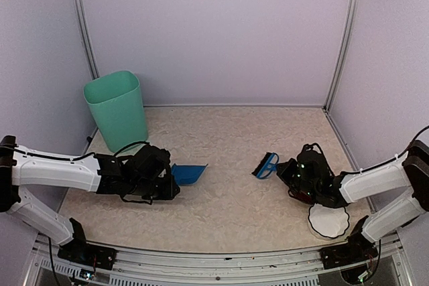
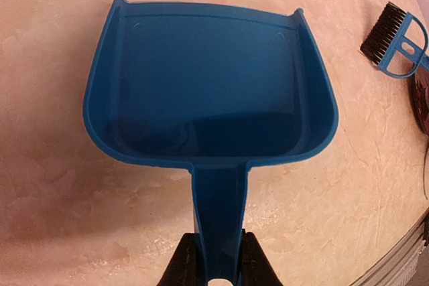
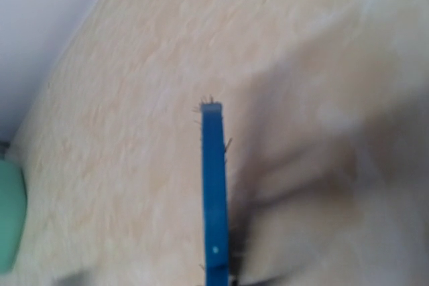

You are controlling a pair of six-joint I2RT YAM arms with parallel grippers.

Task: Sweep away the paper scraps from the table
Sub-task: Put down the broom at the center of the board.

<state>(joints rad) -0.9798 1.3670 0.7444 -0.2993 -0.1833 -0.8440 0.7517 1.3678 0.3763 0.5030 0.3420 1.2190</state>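
Clamping dustpan (image 2: 208, 78) handle in left claw (image 2: 218, 262), turning its mouth toward table (image 1: 234, 212) centre for catching. Pinching brush (image 1: 266, 165) in right claw (image 1: 287, 169), opposite, for sweeping. Finding no paper scraps on table or in dustpan.

Both arms stretch inward and low, left hand (image 2: 216, 262) clamped narrowly, right hand (image 1: 283, 168) pinched tight.

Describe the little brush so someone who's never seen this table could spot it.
On the beige table, look at the right half, just ahead of the right gripper, which holds it. It is the small blue brush with dark bristles; the only other blue thing, the dustpan, is a wide scoop on the left.
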